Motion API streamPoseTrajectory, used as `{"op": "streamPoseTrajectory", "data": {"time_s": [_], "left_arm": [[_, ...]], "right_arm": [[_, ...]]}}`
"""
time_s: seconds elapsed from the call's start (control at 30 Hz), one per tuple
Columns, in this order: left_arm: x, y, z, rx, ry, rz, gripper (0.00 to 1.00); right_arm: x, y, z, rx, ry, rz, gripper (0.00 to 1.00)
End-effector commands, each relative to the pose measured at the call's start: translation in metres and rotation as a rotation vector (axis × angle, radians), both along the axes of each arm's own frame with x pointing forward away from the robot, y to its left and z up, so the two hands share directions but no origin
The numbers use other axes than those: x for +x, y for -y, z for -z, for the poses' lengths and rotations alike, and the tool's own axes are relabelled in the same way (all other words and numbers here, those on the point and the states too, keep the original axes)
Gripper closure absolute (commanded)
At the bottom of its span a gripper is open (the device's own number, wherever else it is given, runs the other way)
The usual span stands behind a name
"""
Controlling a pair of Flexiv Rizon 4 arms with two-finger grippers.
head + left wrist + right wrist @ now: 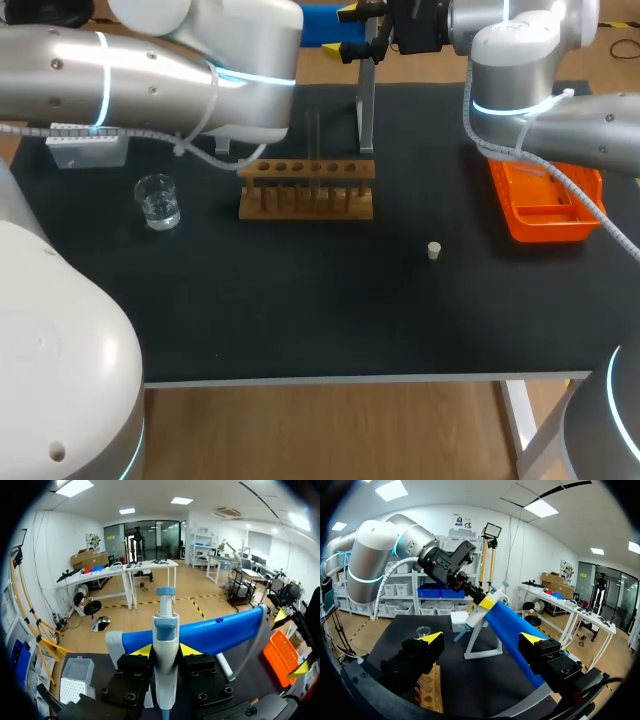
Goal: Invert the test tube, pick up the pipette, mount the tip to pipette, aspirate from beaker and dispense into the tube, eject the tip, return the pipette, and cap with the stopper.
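- pinching the pipette (165,630) from two sides, the left gripper (166,651) has its yellow fingertips (142,651) pressed against the white body just under the blue collar. the plunger end stands out ahead of the fingers.
- just beyond the pipette, ahead of the left gripper, the blue bar (220,632) of the pipette stand (366,100) runs crosswise. i cannot tell whether the pipette rests on it.
- the right gripper (482,639) is spread wide, with nothing between its fingers. the left gripper and the pipette are ahead of it, well apart from it.
- low beside one finger of the right gripper is the end of the wooden rack (431,692), and the beaker (423,630) stands farther ahead on the black table (300,320).
- from above, the rack sits below the left gripper, just in front of the stand's foot. the test tube (313,145) stands upright in one of its middle holes.
- the beaker holds clear liquid and is well apart from both grippers, out under the left arm.
- the tip box (75,680) lies low beside the left gripper.
- the stopper (434,250) stands alone on the table, well away from both grippers.
- the orange tray (545,205) lies under the right arm.
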State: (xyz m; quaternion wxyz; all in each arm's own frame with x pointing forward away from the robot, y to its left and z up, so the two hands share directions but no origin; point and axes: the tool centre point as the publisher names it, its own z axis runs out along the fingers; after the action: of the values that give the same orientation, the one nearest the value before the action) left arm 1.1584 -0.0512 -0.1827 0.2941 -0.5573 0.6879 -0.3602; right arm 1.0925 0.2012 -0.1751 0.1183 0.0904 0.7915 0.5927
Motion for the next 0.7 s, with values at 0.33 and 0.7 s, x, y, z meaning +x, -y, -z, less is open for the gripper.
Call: {"op": "streamPoseTrajectory", "data": {"time_s": [0.33,0.7], "left_arm": [[0.003,0.000,0.008,0.004,-0.029,-0.003,1.00],[0.003,0.000,0.014,0.006,-0.049,-0.018,0.00]], "right_arm": [[0.001,0.001,-0.001,-0.004,-0.003,-0.004,0.00],[0.001,0.001,-0.001,-0.004,-0.003,-0.004,0.00]]}}
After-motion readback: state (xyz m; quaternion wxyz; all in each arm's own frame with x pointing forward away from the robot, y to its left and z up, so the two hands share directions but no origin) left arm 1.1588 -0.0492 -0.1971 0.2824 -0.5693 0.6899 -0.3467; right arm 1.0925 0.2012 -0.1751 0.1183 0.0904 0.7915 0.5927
